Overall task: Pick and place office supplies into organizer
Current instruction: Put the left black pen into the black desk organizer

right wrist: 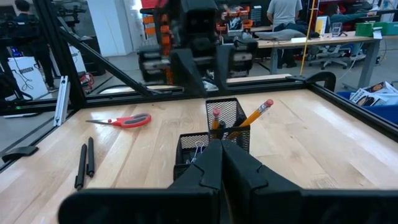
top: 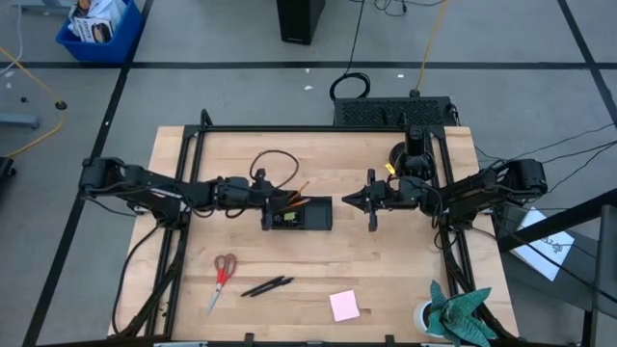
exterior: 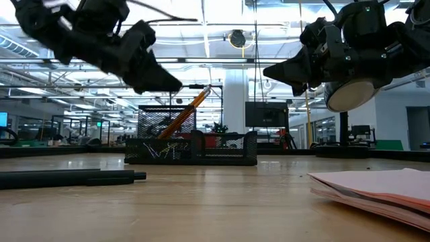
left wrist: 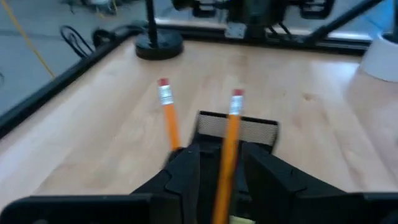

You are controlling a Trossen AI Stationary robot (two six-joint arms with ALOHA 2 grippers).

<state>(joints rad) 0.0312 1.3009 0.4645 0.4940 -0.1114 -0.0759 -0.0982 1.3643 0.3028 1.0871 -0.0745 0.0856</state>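
Left gripper (top: 267,210) raised above the left end of the organizer (top: 307,214), fingers (left wrist: 186,168) parted a little wider than the orange pencil (left wrist: 227,155) standing between them. Impossible to say whether either finger touches it. Second pencil (left wrist: 169,118) leaning just beside, eraser up.

Right gripper (top: 359,200) hovering just right of the organizer, fingers pressed together, empty.

Likely trouble: dragging the slim, smooth pencil back out on the way up, or nudging the light wire-mesh organizer across the smooth wooden tabletop (top: 386,270). Tall cup narrow, so leaning pencils could tip it.

Left on the near side: red-handled scissors (top: 223,275), flat and hard to get under; two thin dark pens (top: 267,286), round, touching, prone to rolling; pink sticky-note pad (top: 344,306), thin, soft-edged, apt to bend or fan.
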